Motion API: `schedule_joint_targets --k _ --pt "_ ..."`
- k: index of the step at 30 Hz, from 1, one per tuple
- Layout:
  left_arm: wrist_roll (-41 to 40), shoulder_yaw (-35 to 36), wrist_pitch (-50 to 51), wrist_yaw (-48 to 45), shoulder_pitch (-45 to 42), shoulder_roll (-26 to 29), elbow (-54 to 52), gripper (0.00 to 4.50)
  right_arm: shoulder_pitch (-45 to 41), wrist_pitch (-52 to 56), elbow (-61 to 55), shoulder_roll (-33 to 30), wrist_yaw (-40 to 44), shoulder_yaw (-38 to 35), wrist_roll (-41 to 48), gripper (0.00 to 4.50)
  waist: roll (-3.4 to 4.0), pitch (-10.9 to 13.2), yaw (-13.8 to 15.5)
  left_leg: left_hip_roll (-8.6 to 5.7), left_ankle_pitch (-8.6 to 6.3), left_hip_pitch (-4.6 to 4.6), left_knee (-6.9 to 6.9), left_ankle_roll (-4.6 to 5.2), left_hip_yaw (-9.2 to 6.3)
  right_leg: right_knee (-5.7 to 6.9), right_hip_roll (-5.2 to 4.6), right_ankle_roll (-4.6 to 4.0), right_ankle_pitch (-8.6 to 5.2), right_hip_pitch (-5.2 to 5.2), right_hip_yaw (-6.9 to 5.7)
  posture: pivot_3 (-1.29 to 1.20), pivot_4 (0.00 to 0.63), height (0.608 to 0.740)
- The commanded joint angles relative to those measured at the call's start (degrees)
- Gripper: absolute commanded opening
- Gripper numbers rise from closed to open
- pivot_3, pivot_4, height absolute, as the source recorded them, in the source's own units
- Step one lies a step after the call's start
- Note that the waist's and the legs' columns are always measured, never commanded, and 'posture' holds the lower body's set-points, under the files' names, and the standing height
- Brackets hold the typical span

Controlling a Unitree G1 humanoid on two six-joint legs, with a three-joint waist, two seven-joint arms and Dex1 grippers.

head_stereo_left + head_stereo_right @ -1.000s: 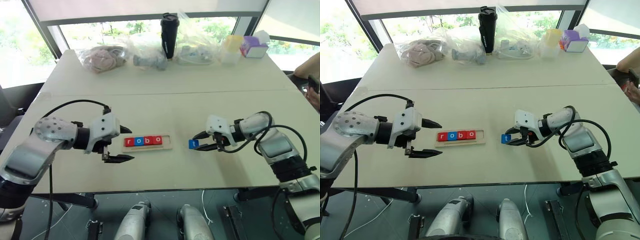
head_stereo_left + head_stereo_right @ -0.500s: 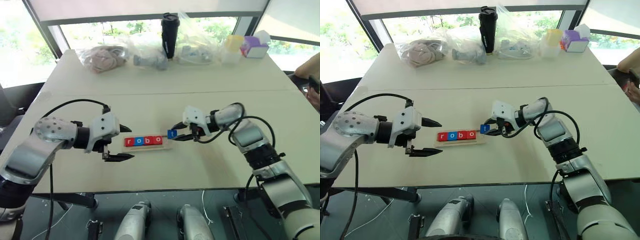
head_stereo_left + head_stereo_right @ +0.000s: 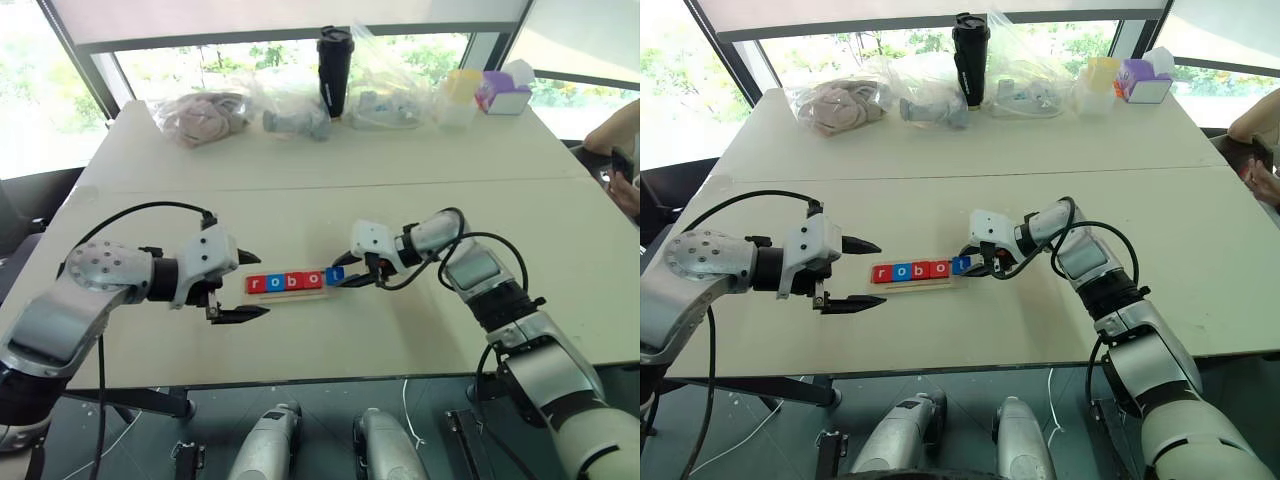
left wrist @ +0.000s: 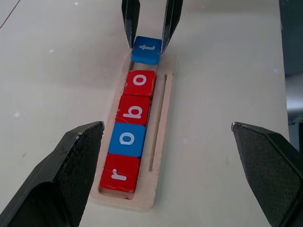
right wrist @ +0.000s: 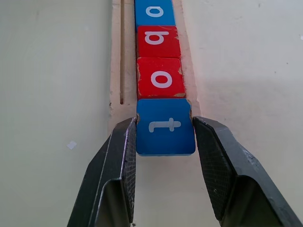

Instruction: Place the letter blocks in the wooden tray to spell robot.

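The wooden tray (image 3: 290,293) lies on the table in front of me. In it sit a red r (image 4: 119,174), a blue o (image 4: 127,139), a red b (image 4: 134,110) and a red o (image 4: 140,82) in a row. My right gripper (image 3: 340,277) is shut on the blue t block (image 5: 165,126), holding it at the tray's right end, right after the red o (image 5: 161,78). Whether the t rests flat in the tray I cannot tell. My left gripper (image 3: 258,286) hangs open just left of the tray, fingers wide apart, holding nothing.
Along the table's far edge stand several plastic bags (image 3: 205,112), a black tumbler (image 3: 337,68), a yellow container (image 3: 462,95) and a purple tissue box (image 3: 505,95). A person's arm (image 3: 615,130) shows at the right edge.
My right gripper has carried the blue t leftward from the open table to the tray's right end. The left gripper has stayed put and open.
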Motion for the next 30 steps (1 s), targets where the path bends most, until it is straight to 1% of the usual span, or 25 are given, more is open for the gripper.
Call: schedule_joint_targets --k 1,20,23,26,27,30 --pt "-0.42 1.56 0.01 0.78 -0.83 -0.57 -1.46 4.5 -1.83 -0.65 0.22 1.18 0.15 -0.04 -0.2 1.91 0.0 0.0 0.02 0.0 0.0 0.0 0.0 0.0 0.0 0.0 0.0 0.0 0.0 0.0 0.0 0.0 0.15 0.74" --pt "-0.72 1.46 0.91 1.41 -1.49 -1.44 -2.0 4.5 -3.4 -2.11 5.52 4.12 -0.62 -0.53 -1.43 1.91 0.0 0.0 -0.06 0.0 0.02 0.02 0.0 -0.05 0.01 0.06 0.02 0.0 0.01 -0.01 0.0 0.0 0.15 0.74" --pt "-0.66 1.33 0.91 1.51 -1.65 -1.58 -1.88 4.5 -3.54 -1.89 5.65 4.34 -0.72 -1.02 -0.98 2.75 0.0 0.0 -0.07 0.0 0.02 0.02 0.0 -0.05 0.0 0.06 0.02 0.0 0.01 -0.02 0.01 0.0 0.15 0.74" --pt "-0.64 1.24 0.92 1.57 -1.76 -1.74 -1.85 4.5 -3.92 -2.95 6.14 4.64 -2.66 -1.51 -1.51 4.23 0.0 0.0 -0.04 0.0 0.03 0.02 0.0 -0.05 0.01 0.06 0.03 0.0 0.01 -0.02 0.01 0.0 0.15 0.74" --pt "-0.62 1.22 0.93 1.57 -1.8 -1.79 -1.83 4.5 -4.03 -3.28 6.14 4.58 -2.99 -1.64 -1.56 4.42 0.0 0.0 -0.05 0.0 0.03 0.02 0.0 -0.05 0.01 0.06 0.02 0.0 0.01 -0.02 0.01 0.0 0.15 0.74" --pt "-0.56 1.18 0.94 1.58 -1.89 -1.87 -1.78 4.5 -4.29 -3.77 5.49 4.15 -4.01 -2.38 -1.23 4.42 0.0 0.0 -0.05 0.0 0.03 0.02 0.0 -0.06 0.0 0.06 0.03 0.0 0.01 -0.02 0.01 0.0 0.15 0.74"
